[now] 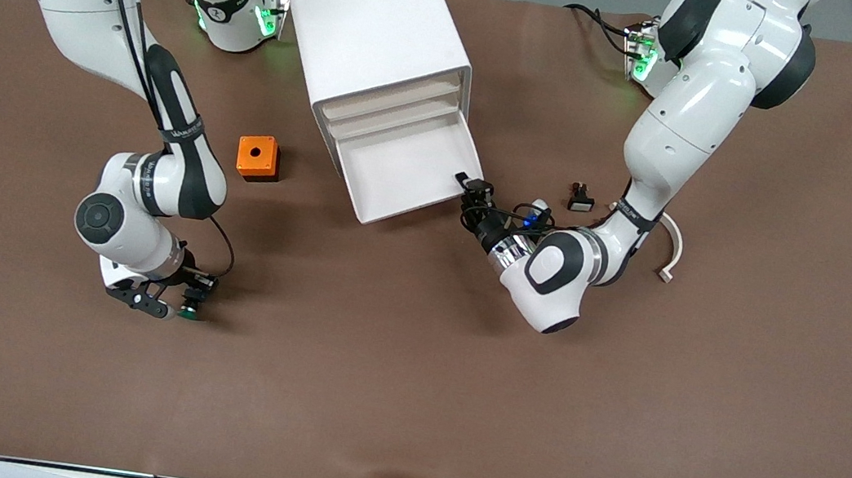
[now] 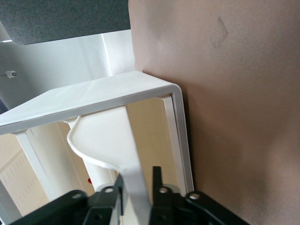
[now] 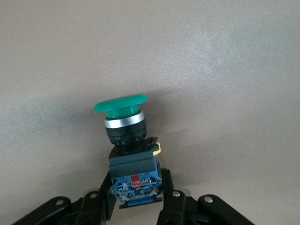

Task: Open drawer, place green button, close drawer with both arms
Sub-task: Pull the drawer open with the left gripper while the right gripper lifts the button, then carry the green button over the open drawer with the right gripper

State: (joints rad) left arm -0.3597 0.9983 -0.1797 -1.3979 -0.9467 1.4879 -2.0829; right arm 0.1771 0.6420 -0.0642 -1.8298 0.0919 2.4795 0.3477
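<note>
Your right tool (image 1: 180, 304) is sitting low at the right arm's end of the worktop (image 1: 409, 368), nearer the front camera than the orange box (image 1: 258, 158). In the right wrist view its fingers (image 3: 174, 199) are pressing in on both sides of the button (image 3: 131, 154), gripping the black-blue body with the green cap pointing away from the wrist. The button is lying just at the worktop surface, well apart from the cabinet (image 1: 373, 43).

Your left tool (image 1: 473, 193) is resting at the corner of the drawer (image 1: 401, 178), on the side toward the left arm's end. The drawer is standing pulled out of the cabinet's lowest slot, its white tray showing bare. In the left wrist view the fingers (image 2: 158, 180) are straddling the drawer's front lip (image 2: 133, 178), but you cannot tell whether they are pinching it or standing slightly slack.

Between the right tool and the drawer you are looking at bare brown worktop, with the orange box lying just beside that path, toward the cabinet. The left arm's forearm is angling away from the drawer's corner. A black button with a white cap (image 1: 580, 198) is sitting near the left arm, and a curved white strip (image 1: 673, 251) is lying just past it toward that end of the worktop.
</note>
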